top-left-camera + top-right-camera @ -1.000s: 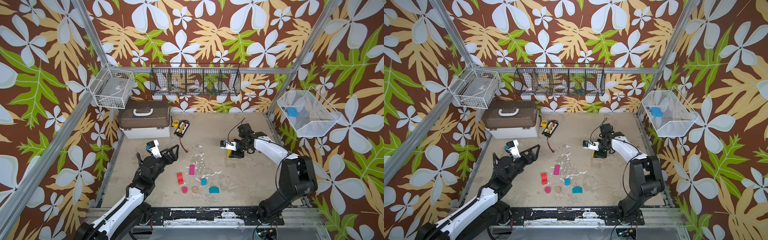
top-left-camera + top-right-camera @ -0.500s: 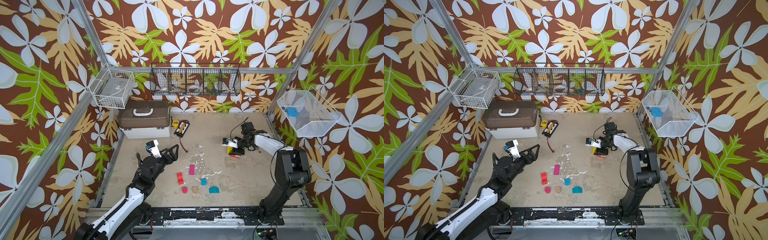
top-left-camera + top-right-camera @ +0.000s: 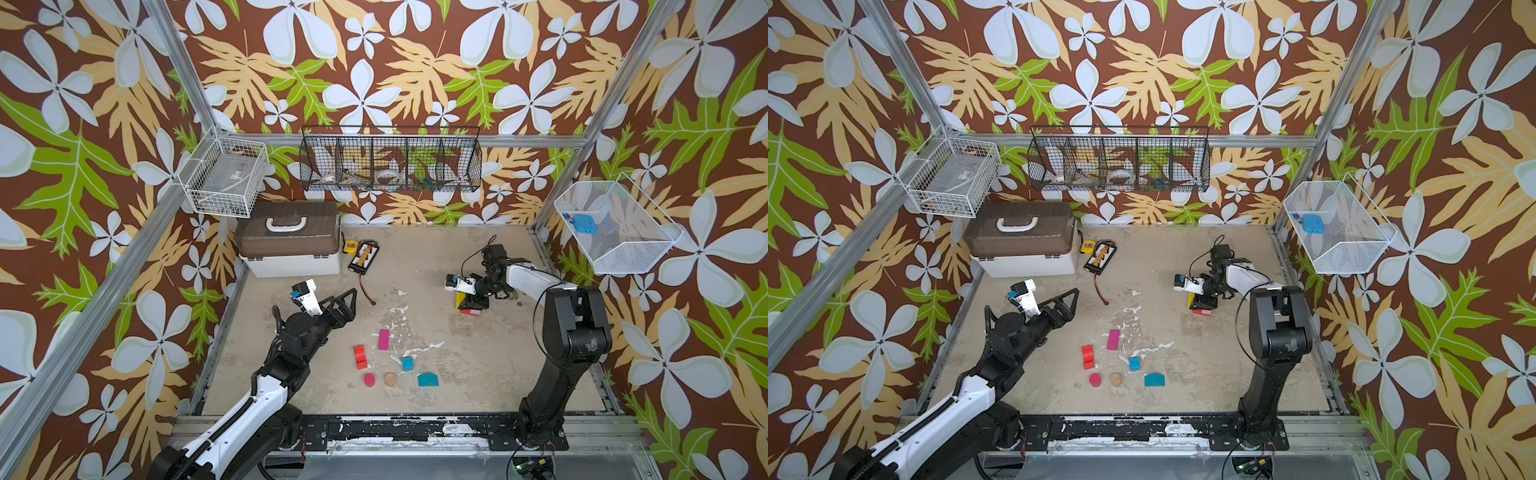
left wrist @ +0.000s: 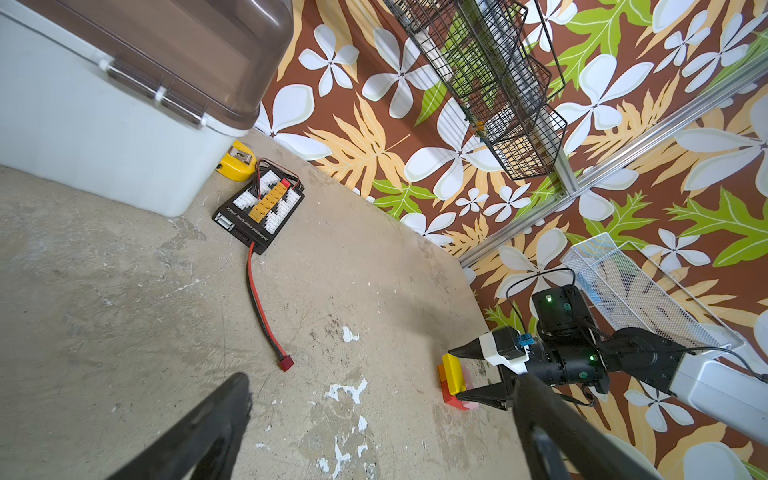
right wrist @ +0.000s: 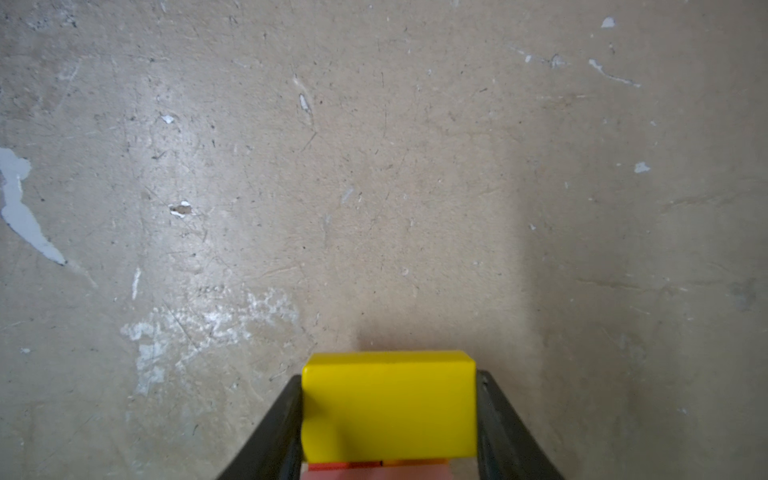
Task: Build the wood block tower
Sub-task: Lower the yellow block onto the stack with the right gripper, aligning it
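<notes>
- Top views, near edge of the bench [image 3: 478, 374]: loose wood blocks lie flat in a cluster. Nearest are the teal house-shaped piece [image 3: 428, 379], tan cylinder [image 3: 390, 379] and magenta cylinder [image 3: 369, 380]. Behind them are the blue cube [image 3: 407, 363], red block [image 3: 360, 356] and magenta brick [image 3: 383, 339]. None is stacked yet, and the gaps should let fingers get round each.
- Left gripper [image 4: 381, 376] hovers left of and behind the cluster, fingers spread wide and holding nothing. It reads as parked clear of the build.
- Bare, scuffed bench lies between cluster and tower, so nothing blocks a carry across.
- Tower [image 3: 469, 311] stands right of centre at mid-depth, only a few pieces high: red base, orange above, pink alongside.
- Right gripper [image 5: 389, 376] reaches in low from the side, fingers clamped on two opposite faces of the yellow block [image 5: 388, 415], which sits on top of the stack. The side grip keeps the block level. This is likely the placing step, with release not yet made; an uneven release could nudge the stack.
- Farther back on the left: red-and-black lead [image 4: 266, 316], connector board [image 3: 363, 257], yellow tape measure [image 3: 350, 246] and storage box [image 3: 286, 241], all well apart from the tower.
- Walls: black wire rack [image 3: 390, 160]; a white mesh basket holds the blue case [image 3: 586, 223].
</notes>
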Motion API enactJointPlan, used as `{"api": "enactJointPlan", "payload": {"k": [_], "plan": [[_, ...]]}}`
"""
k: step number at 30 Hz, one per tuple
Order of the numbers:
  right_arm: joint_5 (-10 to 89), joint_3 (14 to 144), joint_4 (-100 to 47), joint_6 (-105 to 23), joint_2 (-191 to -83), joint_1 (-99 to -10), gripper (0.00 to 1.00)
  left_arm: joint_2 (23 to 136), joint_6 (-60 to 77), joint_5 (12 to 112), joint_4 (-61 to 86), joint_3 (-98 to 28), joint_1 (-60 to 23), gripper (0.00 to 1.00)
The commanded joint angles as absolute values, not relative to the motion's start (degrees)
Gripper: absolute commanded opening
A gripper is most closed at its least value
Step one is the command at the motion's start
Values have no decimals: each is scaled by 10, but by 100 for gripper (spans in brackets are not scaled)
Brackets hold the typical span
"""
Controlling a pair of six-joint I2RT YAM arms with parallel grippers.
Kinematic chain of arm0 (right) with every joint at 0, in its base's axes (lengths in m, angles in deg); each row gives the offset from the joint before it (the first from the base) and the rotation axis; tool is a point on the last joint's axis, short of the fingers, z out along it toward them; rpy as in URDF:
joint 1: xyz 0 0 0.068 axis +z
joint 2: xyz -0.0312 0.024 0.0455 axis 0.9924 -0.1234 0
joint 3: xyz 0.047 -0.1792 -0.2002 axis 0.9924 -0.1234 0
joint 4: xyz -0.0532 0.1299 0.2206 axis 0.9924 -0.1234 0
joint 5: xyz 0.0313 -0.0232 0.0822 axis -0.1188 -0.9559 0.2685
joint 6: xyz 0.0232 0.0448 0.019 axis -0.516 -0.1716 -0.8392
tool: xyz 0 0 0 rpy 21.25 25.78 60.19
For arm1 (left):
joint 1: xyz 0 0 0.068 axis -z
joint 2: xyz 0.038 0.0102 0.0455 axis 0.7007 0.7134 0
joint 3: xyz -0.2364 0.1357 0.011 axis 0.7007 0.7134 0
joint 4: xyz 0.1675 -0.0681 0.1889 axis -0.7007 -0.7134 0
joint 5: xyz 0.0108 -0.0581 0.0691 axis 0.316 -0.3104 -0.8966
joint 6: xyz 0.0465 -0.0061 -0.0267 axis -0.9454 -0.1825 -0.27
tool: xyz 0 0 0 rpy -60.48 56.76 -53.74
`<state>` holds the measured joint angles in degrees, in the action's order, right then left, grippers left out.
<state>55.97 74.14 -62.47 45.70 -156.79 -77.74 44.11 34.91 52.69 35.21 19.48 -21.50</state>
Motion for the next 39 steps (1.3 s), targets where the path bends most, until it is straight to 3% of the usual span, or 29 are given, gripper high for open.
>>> {"api": "enactJointPlan", "payload": {"k": [1,23,39], "plan": [[557,730,-619,453,-1560,-777,10,439,342,520,355,189,-215,100],[527,715,-599,442,-1554,-777,20,431,338,516,346,188,-215,100],[507,704,-584,436,-1547,-777,35,430,338,515,347,188,-215,100]]}}
